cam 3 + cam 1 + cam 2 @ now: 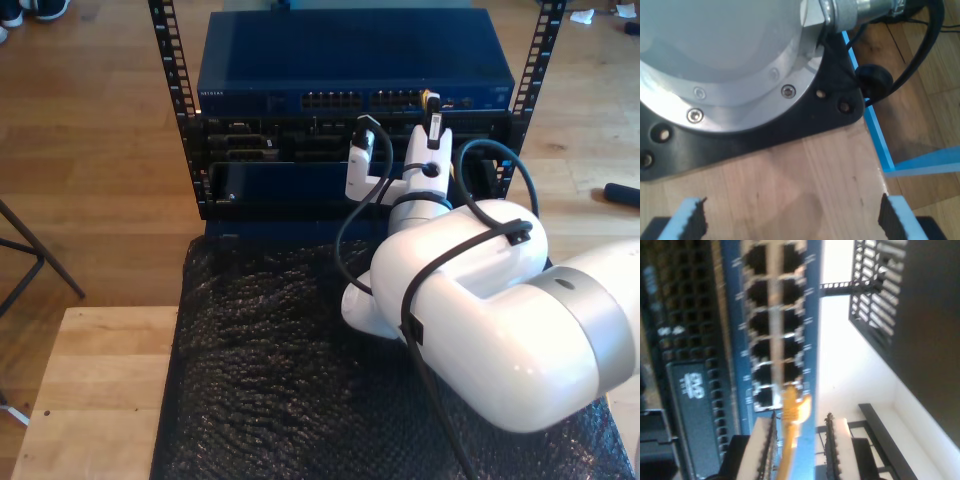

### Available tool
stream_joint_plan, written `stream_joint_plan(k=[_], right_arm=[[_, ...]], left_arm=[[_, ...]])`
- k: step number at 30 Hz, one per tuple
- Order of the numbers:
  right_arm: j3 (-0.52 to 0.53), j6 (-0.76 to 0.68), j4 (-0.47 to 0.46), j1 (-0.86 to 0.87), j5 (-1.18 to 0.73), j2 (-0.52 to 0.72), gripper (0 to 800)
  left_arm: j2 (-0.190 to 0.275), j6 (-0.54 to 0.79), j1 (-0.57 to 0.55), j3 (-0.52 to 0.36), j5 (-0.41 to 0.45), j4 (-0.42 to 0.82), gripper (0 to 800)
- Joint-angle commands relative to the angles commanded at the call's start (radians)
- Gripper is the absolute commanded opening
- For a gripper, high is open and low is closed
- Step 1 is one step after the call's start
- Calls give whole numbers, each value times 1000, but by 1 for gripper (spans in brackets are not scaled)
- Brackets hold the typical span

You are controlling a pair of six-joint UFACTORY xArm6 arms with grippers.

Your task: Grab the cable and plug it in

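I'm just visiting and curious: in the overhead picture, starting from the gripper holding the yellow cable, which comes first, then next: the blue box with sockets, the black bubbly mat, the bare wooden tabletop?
From my second gripper, in the exterior view:
1. The blue switch, right at the cable tip, top centre.
2. The black bubble mat, below, centre.
3. The wooden tabletop, lower left corner.

My second gripper (799, 440) pinches the yellow cable (789, 440) between its pads, its plug touching the blue switch (735, 315) ports at twelve o'clock.
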State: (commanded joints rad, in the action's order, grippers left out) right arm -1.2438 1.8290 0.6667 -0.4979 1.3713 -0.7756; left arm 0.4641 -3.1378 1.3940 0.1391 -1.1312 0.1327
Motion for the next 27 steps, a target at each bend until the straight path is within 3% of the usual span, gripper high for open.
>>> stream_joint_plan(k=[5,12,20,27], right_arm=[[106,2,-2,-29,-60,92,354],[284,2,-3,-31,-385,304,575],[427,28,-9,14,-591,534,645],[575,87,-32,141,-922,783,716]], left_arm=[[0,0,0,0,0,0,800],[0,0,2,0,0,0,800],[0,0,0,0,0,0,800],[0,0,2,-2,0,0,800]])
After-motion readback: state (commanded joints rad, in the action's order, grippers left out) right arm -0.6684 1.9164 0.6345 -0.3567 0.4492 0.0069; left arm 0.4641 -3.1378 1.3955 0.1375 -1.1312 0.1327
